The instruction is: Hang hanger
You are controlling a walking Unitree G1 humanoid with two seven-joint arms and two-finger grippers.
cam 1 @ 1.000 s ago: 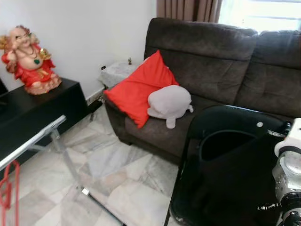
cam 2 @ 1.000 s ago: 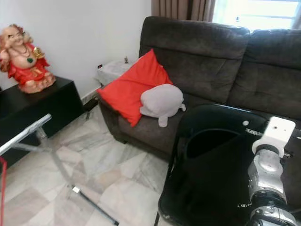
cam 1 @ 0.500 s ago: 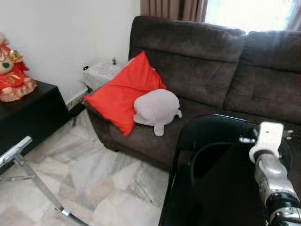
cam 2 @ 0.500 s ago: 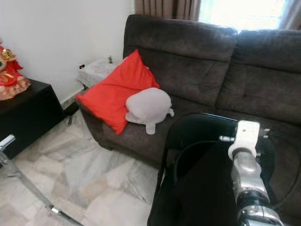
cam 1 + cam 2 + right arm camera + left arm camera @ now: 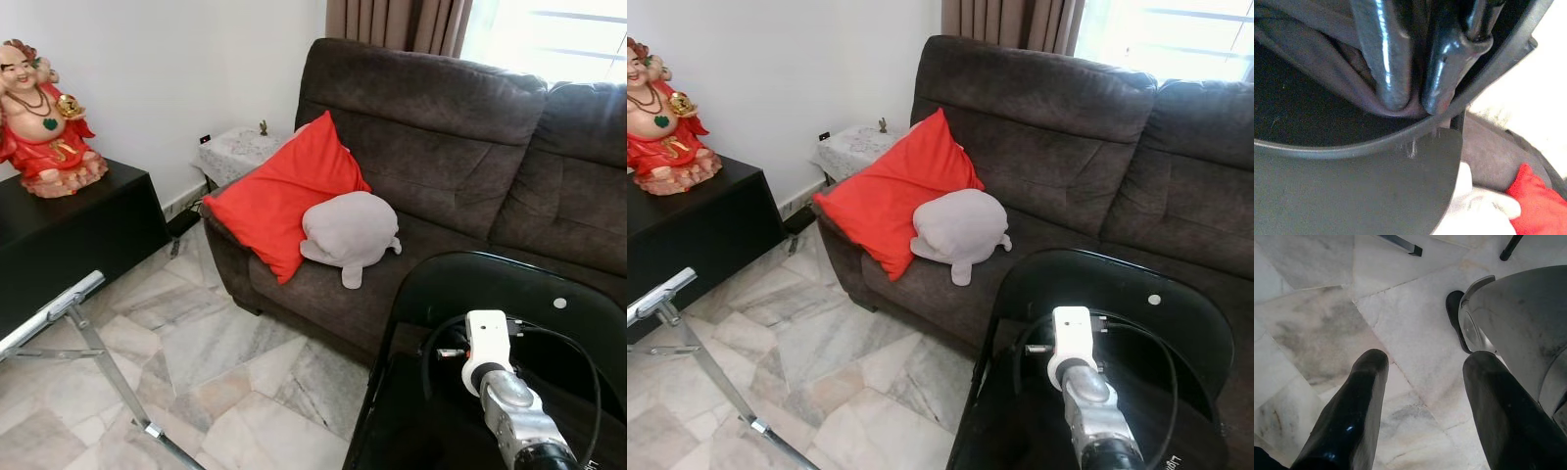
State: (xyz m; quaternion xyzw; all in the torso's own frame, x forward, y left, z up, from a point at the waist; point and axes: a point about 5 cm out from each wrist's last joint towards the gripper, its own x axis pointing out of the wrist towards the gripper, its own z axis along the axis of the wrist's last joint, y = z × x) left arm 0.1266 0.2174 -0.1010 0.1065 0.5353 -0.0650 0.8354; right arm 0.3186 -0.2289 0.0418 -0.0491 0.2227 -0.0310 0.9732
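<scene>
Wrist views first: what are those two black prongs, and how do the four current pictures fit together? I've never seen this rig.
The prongs are the fingers of a humanoid robot's two grippers; a camera on each wrist looks along them. The left gripper hangs open over the marble floor. The right gripper is shut, tips against dark material at the black chair; whether it pinches anything I cannot tell. The other two pictures come from its head: its silver right arm over that chair, before a brown sofa with a red cushion.
</scene>
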